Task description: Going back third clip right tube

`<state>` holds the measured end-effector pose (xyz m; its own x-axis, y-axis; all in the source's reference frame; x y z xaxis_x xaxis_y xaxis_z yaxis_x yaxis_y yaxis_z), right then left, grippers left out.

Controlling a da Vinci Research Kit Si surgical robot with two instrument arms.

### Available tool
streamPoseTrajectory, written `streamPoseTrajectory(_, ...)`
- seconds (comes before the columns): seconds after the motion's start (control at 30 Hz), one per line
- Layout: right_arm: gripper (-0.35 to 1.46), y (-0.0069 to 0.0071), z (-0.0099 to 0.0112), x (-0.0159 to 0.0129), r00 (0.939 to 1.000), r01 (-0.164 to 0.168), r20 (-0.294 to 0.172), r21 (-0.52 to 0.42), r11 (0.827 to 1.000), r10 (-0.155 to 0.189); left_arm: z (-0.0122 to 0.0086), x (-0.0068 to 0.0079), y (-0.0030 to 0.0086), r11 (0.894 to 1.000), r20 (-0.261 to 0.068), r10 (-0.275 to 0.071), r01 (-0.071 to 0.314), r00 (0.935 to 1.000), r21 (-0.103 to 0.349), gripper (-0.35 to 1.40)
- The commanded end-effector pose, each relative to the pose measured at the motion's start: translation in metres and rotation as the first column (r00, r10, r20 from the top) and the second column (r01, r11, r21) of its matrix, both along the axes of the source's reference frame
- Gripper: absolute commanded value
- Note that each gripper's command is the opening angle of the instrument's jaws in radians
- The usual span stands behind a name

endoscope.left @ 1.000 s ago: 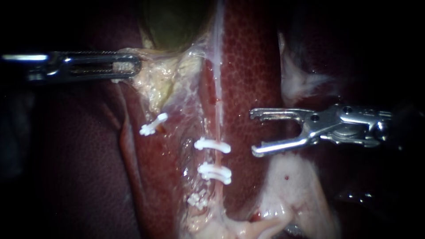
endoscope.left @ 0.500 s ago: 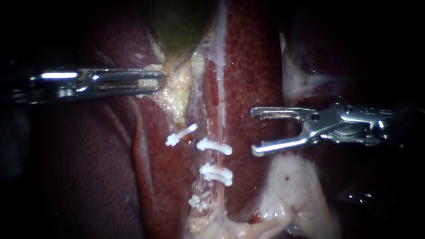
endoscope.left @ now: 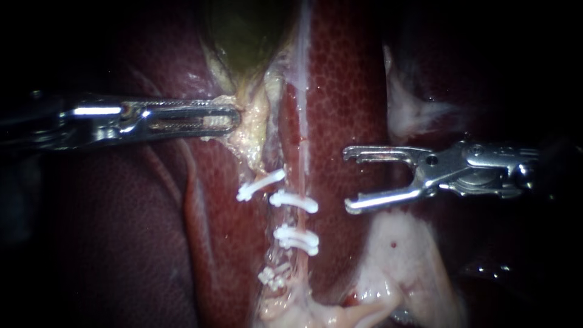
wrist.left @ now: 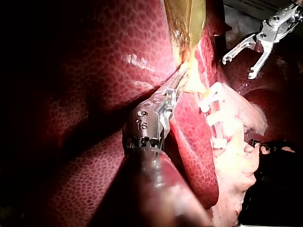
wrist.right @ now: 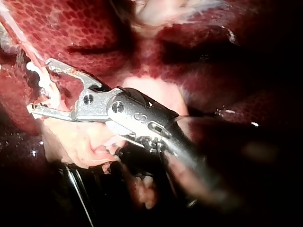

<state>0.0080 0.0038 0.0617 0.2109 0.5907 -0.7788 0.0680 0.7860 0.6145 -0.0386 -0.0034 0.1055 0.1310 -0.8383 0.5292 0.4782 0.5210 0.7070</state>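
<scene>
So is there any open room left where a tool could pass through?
Yes: the bare liver between the clipped tube and the right instrument, and dark liver below the left instrument holding the pale tissue. Crowded around the clips.

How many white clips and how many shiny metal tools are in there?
White clips: at least 5, the lowest partly hidden.
Instruments: 2, the left instrument and the right instrument.
Total: at least 7.
</scene>
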Motion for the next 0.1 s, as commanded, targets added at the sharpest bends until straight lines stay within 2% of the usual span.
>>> streamPoseTrajectory(0.03, 0.60, 0.0000, 0.0000, 0.0000, 1.0000, 0.001, -0.001, 0.001, 1.000, -0.001, 0.0000, 0.0001, 0.0000, 1.000, 0.000, 0.000, 0.000, 1.0000, 0.000, -0.18)
streamPoseTrajectory(0.1, 0.60, 0.0000, 0.0000, 0.0000, 1.0000, 0.001, -0.001, 0.001, 1.000, -0.001, -0.0001, 0.0001, 0.0001, 1.000, 0.001, 0.001, -0.001, 1.0000, 0.001, -0.18)
